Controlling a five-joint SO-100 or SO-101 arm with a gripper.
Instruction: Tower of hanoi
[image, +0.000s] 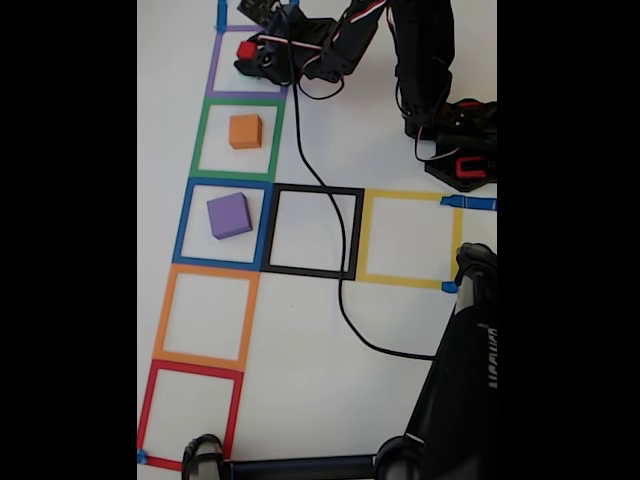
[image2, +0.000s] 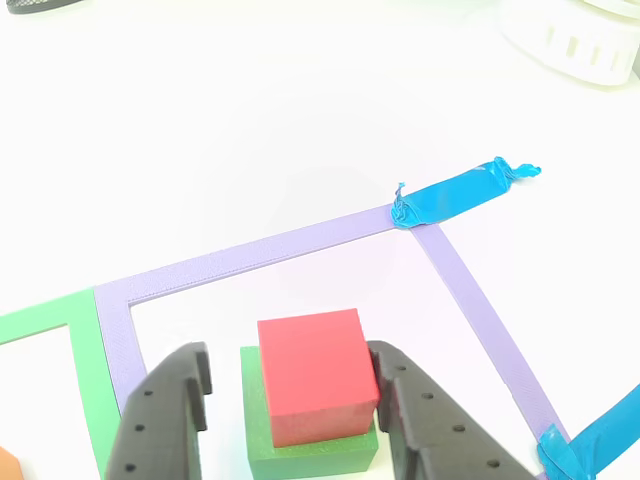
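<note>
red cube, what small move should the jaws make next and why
Probably open a little further. In the other view the red cube sits on the green cube inside the purple tape square. The gripper straddles it: one jaw appears to touch the red cube, while the other stands apart with a gap.

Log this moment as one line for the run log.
gripper: open, jaws either side of red cube | red cube on green cube, inside purple tape square | orange cube: green square | purple cube: blue square

My fixed view is soft and slightly blurred, evenly lit. My close view glares, washing the glossy white tabletop (image2: 250, 120) out.
</note>
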